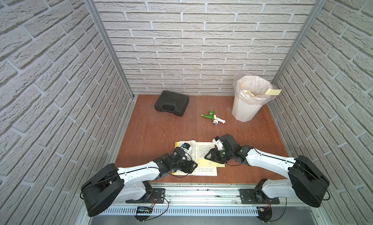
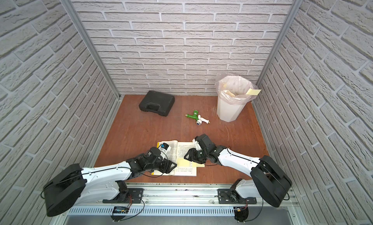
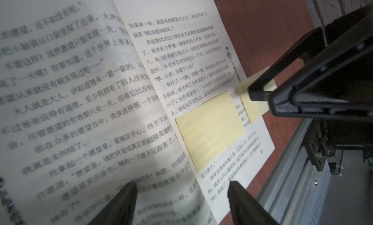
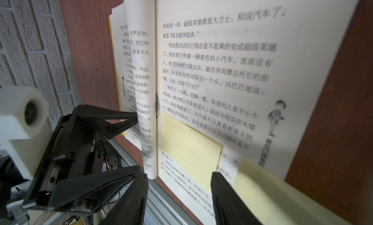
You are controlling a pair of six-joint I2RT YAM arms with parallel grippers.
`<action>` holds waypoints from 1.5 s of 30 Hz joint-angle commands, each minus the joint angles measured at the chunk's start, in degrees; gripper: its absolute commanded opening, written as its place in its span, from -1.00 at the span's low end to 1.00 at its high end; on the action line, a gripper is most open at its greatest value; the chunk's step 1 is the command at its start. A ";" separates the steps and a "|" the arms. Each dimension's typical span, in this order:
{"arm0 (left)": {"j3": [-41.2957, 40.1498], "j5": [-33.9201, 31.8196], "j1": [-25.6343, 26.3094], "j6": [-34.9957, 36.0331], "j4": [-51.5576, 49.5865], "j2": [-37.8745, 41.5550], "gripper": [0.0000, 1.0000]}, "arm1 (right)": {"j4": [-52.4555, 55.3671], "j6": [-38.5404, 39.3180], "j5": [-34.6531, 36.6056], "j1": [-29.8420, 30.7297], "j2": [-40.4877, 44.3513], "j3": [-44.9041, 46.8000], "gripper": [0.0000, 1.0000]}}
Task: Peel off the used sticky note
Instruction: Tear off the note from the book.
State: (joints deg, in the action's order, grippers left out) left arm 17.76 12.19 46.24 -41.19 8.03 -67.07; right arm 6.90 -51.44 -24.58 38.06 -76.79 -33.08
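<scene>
An open book [image 1: 202, 149] lies near the table's front edge. Two pale yellow sticky notes are on its right page: a larger sticky note [image 3: 210, 129] [image 4: 189, 147] [image 1: 201, 162] flat on the text, and a smaller sticky note [image 3: 249, 106] [image 1: 220, 165] that overhangs the page's outer edge. No writing shows on either. My right gripper [image 4: 179, 183] [image 1: 209, 160] is open over the larger note's corner, and the smaller note rises blurred past one finger [image 4: 228, 195]. My left gripper [image 3: 181, 193] [image 1: 194, 166] is open, with its fingertips at the curled left page [image 4: 145, 92].
A white bin [image 1: 245, 110] with a plastic liner stands at the back right, with yellow notes [image 1: 273, 91] on its rim. A black case [image 1: 171, 105] sits at the back left and a green and white tap [image 1: 213, 117] in the middle. A metal rail [image 1: 191, 190] borders the front edge.
</scene>
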 commanded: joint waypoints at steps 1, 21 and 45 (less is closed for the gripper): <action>-1.40 -0.43 -0.31 -0.50 -2.94 -0.85 0.52 | -0.92 1.30 -0.79 0.83 -0.91 0.80 0.13; -1.76 -0.41 -0.32 -0.65 -2.07 -1.23 0.55 | -7.16 -1.35 -2.72 2.76 -6.36 1.40 0.15; -2.55 -0.59 -0.35 -1.09 -0.83 -1.83 0.55 | -17.59 -10.48 -2.64 3.17 -7.68 0.71 -0.94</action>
State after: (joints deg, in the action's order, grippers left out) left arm 17.21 12.16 46.22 -41.82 9.47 -67.66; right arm -6.28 -59.83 -27.90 40.91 -84.66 -32.45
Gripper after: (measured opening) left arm 0.775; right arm 0.073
